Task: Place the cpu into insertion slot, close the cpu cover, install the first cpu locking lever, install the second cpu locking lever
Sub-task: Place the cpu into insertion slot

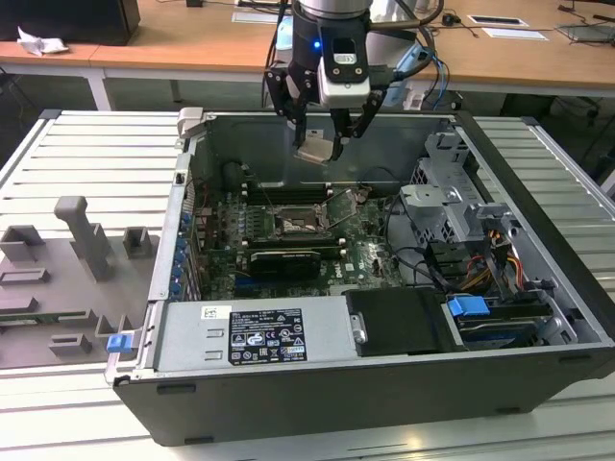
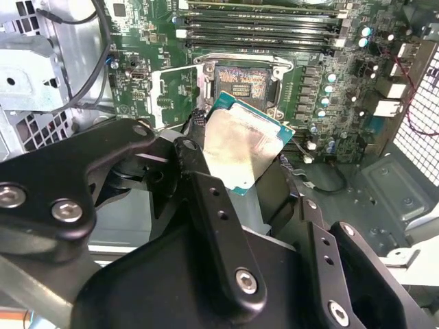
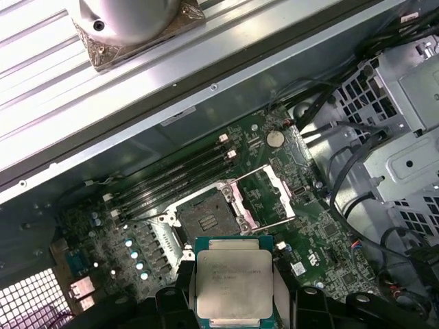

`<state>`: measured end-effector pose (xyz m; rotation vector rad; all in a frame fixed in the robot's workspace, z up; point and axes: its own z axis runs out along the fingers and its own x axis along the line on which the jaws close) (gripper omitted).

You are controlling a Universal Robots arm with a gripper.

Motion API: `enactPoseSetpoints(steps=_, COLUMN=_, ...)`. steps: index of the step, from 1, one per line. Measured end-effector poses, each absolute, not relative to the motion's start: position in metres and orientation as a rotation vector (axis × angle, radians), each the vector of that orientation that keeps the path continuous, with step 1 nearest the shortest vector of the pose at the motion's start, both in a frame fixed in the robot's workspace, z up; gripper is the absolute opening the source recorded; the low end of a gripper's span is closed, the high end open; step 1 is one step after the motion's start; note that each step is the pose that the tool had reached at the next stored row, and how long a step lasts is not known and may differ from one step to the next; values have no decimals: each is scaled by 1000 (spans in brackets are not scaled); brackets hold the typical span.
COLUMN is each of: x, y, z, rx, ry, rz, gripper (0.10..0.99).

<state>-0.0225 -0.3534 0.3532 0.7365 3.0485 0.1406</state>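
Gripper is holding its jaws clamped on the cpu, hovering above the insertion slot; the cpu cover is standing open beside it.

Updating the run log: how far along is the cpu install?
Done: pickup only. In hand: the end effector grips the flat silver-grey square cpu, held clear of the square dark insertion slot. Left: that slot is empty and the silvery metal-frame cpu cover stands open, so the later task steps remain.
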Motion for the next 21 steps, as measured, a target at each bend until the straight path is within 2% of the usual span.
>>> enactPoseSetpoints(steps=21, x=-22, y=-353, z=350, rx=1029, ry=2953, rz=139, gripper=537)
